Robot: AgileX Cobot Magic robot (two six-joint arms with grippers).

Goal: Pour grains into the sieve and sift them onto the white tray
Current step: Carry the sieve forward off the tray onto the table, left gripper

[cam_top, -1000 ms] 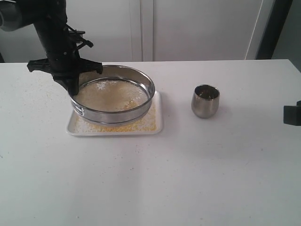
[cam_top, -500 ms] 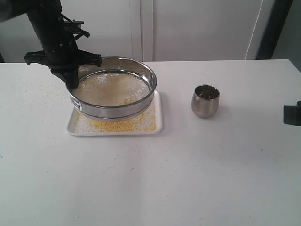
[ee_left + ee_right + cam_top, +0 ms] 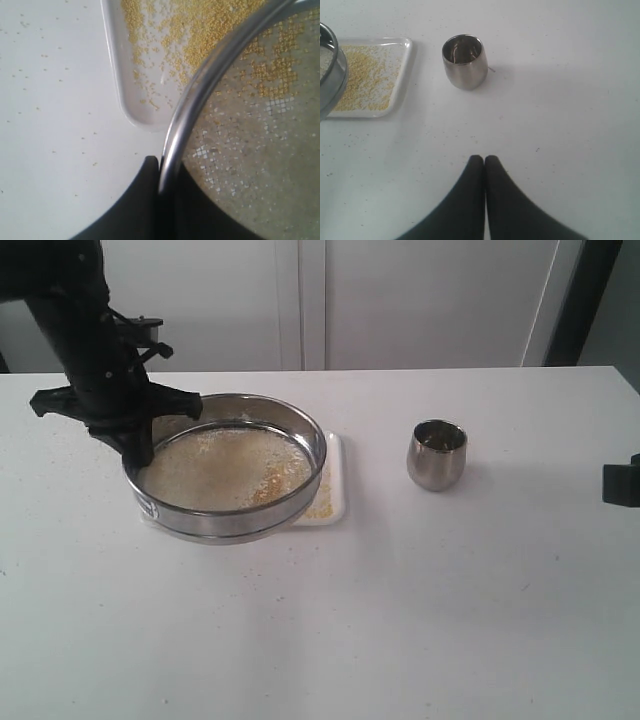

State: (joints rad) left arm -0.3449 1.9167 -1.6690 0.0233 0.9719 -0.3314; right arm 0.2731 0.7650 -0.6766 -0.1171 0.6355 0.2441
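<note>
The sieve (image 3: pixel 232 524), a wide steel ring with a mesh bottom, hangs over the left part of the white tray (image 3: pixel 334 492) and hides most of it. Pale whitish grains (image 3: pixel 210 472) with a yellow patch lie on its mesh. My left gripper (image 3: pixel 140 448) is shut on the sieve's left rim; in the left wrist view the rim (image 3: pixel 200 90) runs between the black fingers (image 3: pixel 145 200). Fine yellow grains (image 3: pixel 190 30) cover the tray (image 3: pixel 120 85) below. My right gripper (image 3: pixel 484 160) is shut on nothing, high over bare table at the right.
A small rounded steel cup (image 3: pixel 437 454) stands upright to the right of the tray, also visible in the right wrist view (image 3: pixel 465 60). Stray yellow specks (image 3: pixel 50 80) dot the white table left of the tray. A black part of the right arm (image 3: pixel 622 483) shows at the right edge.
The left gripper has carried the sieve leftward and toward the front; it now overhangs the tray's left and front edges. The right gripper and the cup have not moved.
</note>
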